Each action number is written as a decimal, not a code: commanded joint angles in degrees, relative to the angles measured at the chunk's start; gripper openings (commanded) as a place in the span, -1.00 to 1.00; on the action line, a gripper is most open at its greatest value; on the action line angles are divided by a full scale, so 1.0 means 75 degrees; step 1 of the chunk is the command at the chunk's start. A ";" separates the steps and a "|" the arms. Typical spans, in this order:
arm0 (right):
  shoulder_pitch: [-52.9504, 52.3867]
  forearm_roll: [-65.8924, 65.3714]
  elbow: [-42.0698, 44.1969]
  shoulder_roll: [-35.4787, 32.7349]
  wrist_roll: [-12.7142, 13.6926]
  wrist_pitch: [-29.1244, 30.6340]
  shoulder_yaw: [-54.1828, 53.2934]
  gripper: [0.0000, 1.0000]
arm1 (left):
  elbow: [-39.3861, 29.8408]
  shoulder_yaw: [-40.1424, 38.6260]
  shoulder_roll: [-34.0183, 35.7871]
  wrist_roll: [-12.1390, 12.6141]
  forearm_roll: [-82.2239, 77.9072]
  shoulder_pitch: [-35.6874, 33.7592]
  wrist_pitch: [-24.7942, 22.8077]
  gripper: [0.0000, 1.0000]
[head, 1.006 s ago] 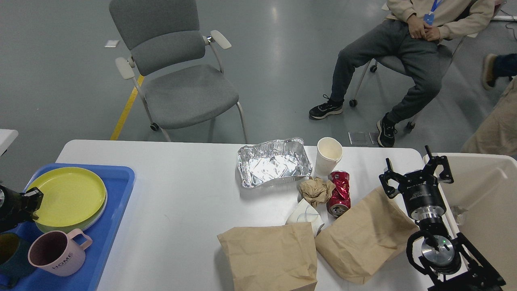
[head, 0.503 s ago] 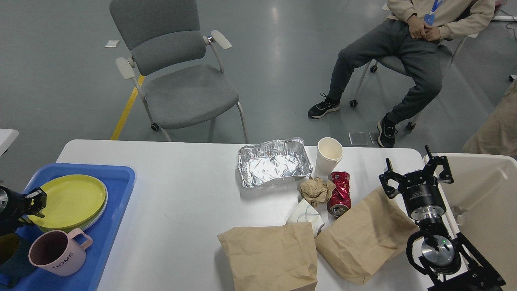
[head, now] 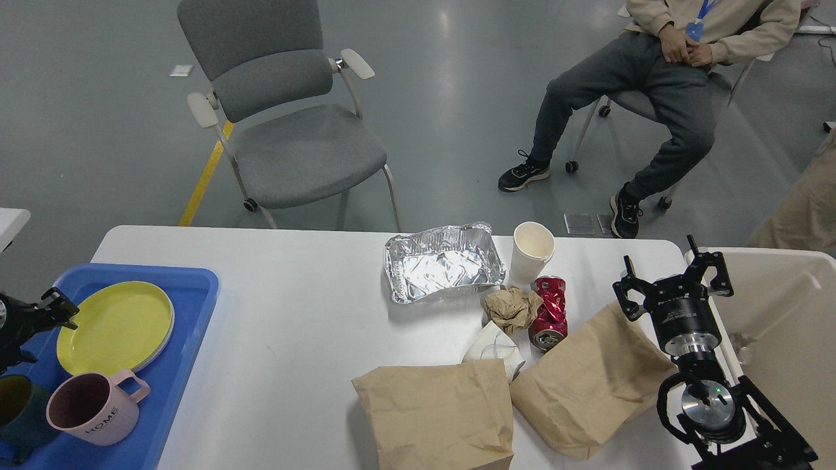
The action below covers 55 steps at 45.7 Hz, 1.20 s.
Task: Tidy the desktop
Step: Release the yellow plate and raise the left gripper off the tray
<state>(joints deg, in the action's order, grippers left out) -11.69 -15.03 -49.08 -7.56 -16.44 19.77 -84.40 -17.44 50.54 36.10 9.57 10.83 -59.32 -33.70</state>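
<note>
White desktop (head: 287,313) filling the near view, foil tray (head: 444,263), paper cup (head: 531,250), crushed can (head: 548,311), two paper bags near right; right gripper (head: 673,279) spread wide, empty; left gripper (head: 46,312) at left edge beside yellow plate (head: 114,326), opening unclear

**Even overhead light, sharp frame**

The scene is bright and evenly lit from above. A pale streak of glare runs down the grey floor (head: 450,78), well beyond the right gripper (head: 673,277). The desktop (head: 294,313) is white and nearly washed out, with only soft, short shadows under the things left of that gripper. The foil tray (head: 444,264) throws small hard glints. The 2 paper bags (head: 437,408) cast faint grey edges. Focus is sharp across the frame; the left gripper (head: 55,310) reads dark with little detail. No motion blur shows.
</note>
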 commanded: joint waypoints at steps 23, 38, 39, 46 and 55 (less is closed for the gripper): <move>0.0000 0.0000 0.0005 0.0000 0.0000 0.0000 -0.0008 1.00 | -0.0054 -0.6746 0.0249 -0.0011 0.0009 -0.0165 -0.0124 0.92; 0.0000 0.0000 0.0005 0.0000 0.0000 0.0000 0.0003 1.00 | -0.0089 -1.1471 -0.1262 -0.0151 0.0021 0.0995 -0.0042 0.92; 0.0000 0.0000 0.0005 0.0000 0.0000 0.0000 -0.0008 1.00 | -0.0101 -1.1670 -0.1379 -0.0209 0.0021 0.1089 -0.0042 0.92; -0.0012 0.0000 0.0005 0.0000 0.0000 0.0000 -0.0008 1.00 | -0.1188 -1.2889 -0.1556 -0.0596 0.0033 0.1955 0.0192 0.92; 0.0000 0.0000 0.0005 0.0000 0.0000 0.0000 0.0003 1.00 | -0.4668 -1.4541 -0.1228 -0.1486 -0.0633 0.4123 0.1504 0.92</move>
<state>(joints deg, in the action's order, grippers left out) -11.74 -15.03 -49.04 -7.56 -16.44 19.77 -84.41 -38.65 -51.54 25.84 2.57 10.30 -36.85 -27.18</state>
